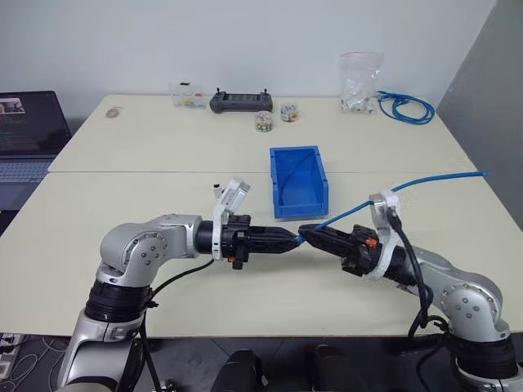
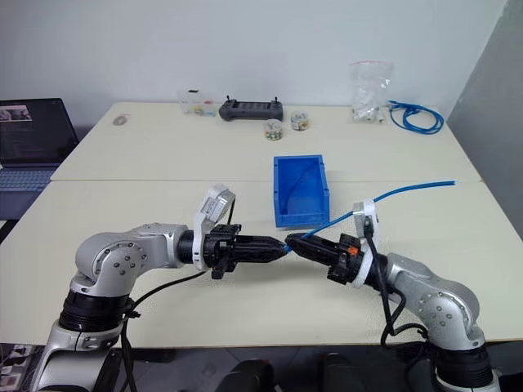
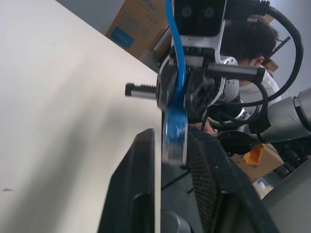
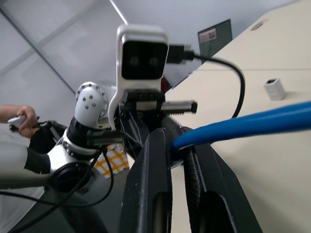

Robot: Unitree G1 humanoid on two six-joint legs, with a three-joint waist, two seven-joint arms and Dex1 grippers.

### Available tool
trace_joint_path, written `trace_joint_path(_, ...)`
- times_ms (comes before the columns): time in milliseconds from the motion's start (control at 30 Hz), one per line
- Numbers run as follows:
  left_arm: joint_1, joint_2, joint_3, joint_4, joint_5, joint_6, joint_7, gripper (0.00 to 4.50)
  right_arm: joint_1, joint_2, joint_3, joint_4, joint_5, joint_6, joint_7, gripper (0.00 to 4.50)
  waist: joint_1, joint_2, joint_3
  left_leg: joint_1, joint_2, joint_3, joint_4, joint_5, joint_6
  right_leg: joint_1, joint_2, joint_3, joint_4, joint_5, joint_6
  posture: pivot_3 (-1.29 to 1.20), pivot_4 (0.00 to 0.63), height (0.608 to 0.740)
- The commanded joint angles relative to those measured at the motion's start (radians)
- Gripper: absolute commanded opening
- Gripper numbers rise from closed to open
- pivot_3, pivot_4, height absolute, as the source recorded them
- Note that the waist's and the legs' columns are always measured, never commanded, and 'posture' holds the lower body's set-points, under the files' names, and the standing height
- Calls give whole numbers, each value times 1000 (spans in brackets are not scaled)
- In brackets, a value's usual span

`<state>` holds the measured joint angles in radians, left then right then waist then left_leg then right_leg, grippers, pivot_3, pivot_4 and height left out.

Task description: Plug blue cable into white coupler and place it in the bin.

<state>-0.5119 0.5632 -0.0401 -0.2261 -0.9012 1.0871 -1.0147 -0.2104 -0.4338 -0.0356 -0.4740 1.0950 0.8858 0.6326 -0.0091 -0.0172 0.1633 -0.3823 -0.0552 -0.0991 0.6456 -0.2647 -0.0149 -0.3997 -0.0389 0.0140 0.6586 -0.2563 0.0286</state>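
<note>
Light-blue cable (image 1: 425, 181), bright blue bin (image 1: 298, 181), black pincer fingers (image 1: 282, 238).

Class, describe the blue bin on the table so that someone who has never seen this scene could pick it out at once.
Start at the big pale table and find the seam running across its middle. The bin sits just on the near side of that seam, beyond the point where the two tools meet. It is the one bright blue open box; the coiled blue cable lies at the far right corner.
</note>
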Motion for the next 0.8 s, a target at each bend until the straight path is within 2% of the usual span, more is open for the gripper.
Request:
trace_joint_path(33, 52, 76, 19, -67, 64, -83, -8, 2060, -14, -15, 2, -14, -14, -22, 27, 69, -3, 0, 0, 0, 0, 0, 0, 0, 0, 0, 0, 0, 0, 0, 0, 0, 150, 740)
trace_joint_path(200, 178, 196, 42, -161, 177, -207, 6, 2974, -10, -41, -8, 17, -60, -51, 53, 56, -9, 1, 0, -2, 0, 2, -1, 0, 0, -4, 0, 2, 1, 1, -3, 0, 150, 740)
trace_joint_path(333, 305, 202, 114, -235, 204, -236, 101, 3690, -14, -48, -14, 51, -101, -86, 65, 55, -8, 1, 1, -3, 0, 2, -1, 0, 0, -5, 0, 1, 1, 0, -3, 0, 150, 740)
trace_joint_path(467, 353, 80, 126, -188, 481, -372, 472, 4468, -18, -43, -15, 72, -126, -109, 67, 54, -1, 1, 1, -3, 0, 1, -1, 0, 0, -4, 0, 1, 1, -1, -2, 0, 150, 740)
trace_joint_path(600, 373, -56, 137, -146, 642, -369, 755, 4500, -23, -36, -11, 82, -127, -104, 66, 54, 7, 0, 1, -3, 0, 2, 0, 0, 0, -4, 0, 1, 1, 0, -3, 0, 150, 740)
trace_joint_path(800, 300, -225, 153, 31, 729, -386, 953, 4500, -46, -20, -5, 94, -125, -100, 61, 54, 9, 0, 1, -3, -1, 2, 0, 0, 0, -4, -1, 1, 3, 1, -5, 0, 150, 740)
